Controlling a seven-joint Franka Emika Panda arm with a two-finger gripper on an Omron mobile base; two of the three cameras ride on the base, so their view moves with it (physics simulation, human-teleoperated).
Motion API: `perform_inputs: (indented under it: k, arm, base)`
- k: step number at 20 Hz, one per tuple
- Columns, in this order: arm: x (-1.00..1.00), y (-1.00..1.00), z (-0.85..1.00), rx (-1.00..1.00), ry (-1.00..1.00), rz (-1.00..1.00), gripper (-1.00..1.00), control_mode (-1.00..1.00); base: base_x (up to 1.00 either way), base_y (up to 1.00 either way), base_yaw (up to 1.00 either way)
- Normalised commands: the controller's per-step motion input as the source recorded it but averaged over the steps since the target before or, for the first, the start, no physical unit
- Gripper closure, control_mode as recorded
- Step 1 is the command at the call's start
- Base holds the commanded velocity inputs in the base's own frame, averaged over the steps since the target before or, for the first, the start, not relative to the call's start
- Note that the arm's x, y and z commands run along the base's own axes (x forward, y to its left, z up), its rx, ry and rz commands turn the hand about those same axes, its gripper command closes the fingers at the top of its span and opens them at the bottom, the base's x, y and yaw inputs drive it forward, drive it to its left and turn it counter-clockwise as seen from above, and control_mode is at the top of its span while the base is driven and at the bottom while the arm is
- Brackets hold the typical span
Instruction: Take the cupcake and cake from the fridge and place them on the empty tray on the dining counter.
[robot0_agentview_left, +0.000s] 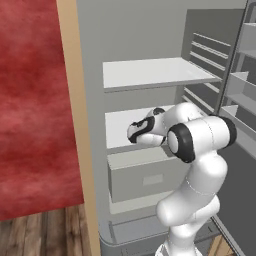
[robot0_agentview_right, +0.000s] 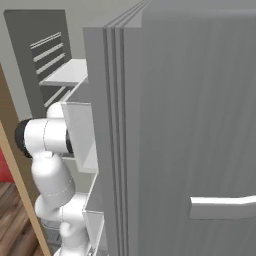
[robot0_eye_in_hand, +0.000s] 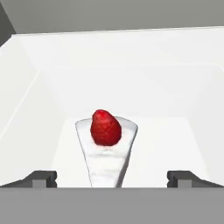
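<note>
Cake (robot0_eye_in_hand: 106, 153) is sitting right there on a white shelf inside the fridge (robot0_agentview_left: 95, 150), a pale wedge with its narrow tip pointing toward the camera and a red strawberry-looking bit on the wide end. In the hand view it's dead centre, upright, resting flat on the shelf floor with white walls rising on both sides and at the back.

Gripper (robot0_eye_in_hand: 112, 178) is spread wide open: the two dark fingertips (robot0_eye_in_hand: 41, 178) poke up at the bottom of the hand view, one well off to each side of the slice, and neither touches it. The tip of the wedge lands between them, but the cake looks a bit beyond them, so nothing is held.

From the left base view, the white arm (robot0_agentview_left: 200, 165) bends up from the lower right and reaches its wrist into the fridge at the middle shelf (robot0_agentview_left: 125, 125), just above the grey drawer (robot0_agentview_left: 145, 175). Another white shelf (robot0_agentview_left: 155, 72) sits higher up. A tan wood panel (robot0_agentview_left: 75, 125) runs alongside the fridge on its left, with a red wall (robot0_agentview_left: 30, 100) beyond it and wood floor below.

Right base view is mostly the open grey fridge door (robot0_agentview_right: 190, 125) seen from outside, with its pale handle (robot0_agentview_right: 222, 207) low on the right, and the arm's elbow tucked just behind the door's edge.
</note>
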Motion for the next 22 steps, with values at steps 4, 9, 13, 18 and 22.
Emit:
perform_inputs:
  k: [4,9,13,18,22]
  arm:
    - [0.32,0.0,-0.23,0.0,0.0,-0.03,-1.0,-1.0]
    - [0.28,0.0,-0.3,0.0,0.0,-0.02,-1.0,-1.0]
    - [0.26,0.0,-0.31,0.0,0.0,-0.02,1.0,-1.0]
    - [0.14,0.0,-0.24,0.0,-0.02,0.0,1.0,-1.0]
    - [0.03,0.0,-0.2,0.0,-0.08,0.0,1.0,-1.0]
  base:
    - [0.0,0.0,0.0]
    - [0.0,0.0,0.0]
    - [0.0,0.0,0.0]
    - [0.0,0.0,0.0]
    - [0.0,0.0,0.0]
